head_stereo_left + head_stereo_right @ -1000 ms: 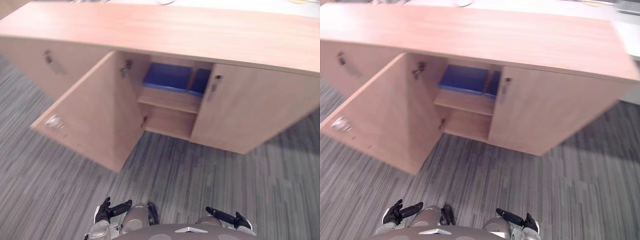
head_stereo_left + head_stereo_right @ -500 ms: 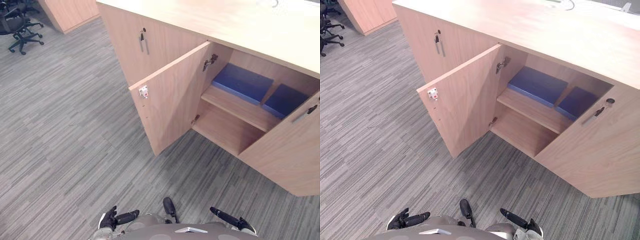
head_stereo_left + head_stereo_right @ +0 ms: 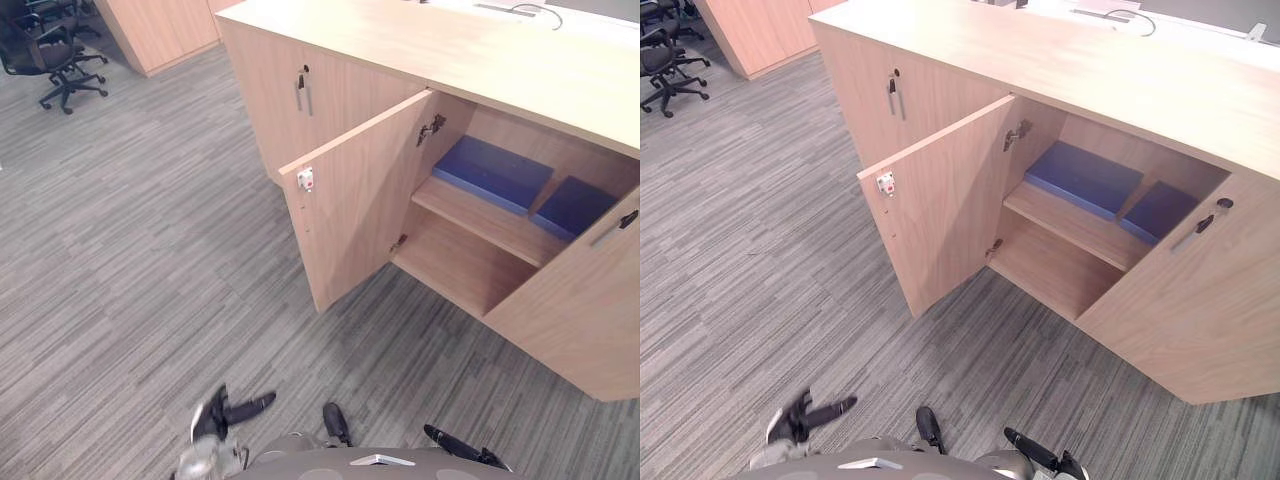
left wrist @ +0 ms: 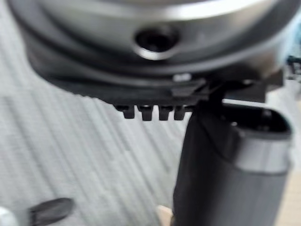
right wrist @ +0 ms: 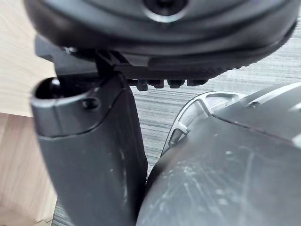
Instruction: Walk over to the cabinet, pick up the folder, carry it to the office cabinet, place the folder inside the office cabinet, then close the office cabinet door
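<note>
A long, light wooden office cabinet [image 3: 500,70] is standing with one door [image 3: 355,215] swung wide open. Inside, a flat blue folder [image 3: 492,172] is lying at the left end of the upper shelf [image 3: 478,218], with a second blue folder [image 3: 575,205] just beside it at the right end. Well apart from the cabinet, over grey striped carpet [image 3: 130,250], the left robot hand [image 3: 222,413] and right robot hand [image 3: 455,443] are hanging with fingers stretched out, holding nothing.

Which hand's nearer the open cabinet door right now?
Left. The left hand hangs in front of the open door, near its free edge; the right hand sits farther off, before the other door.
</note>
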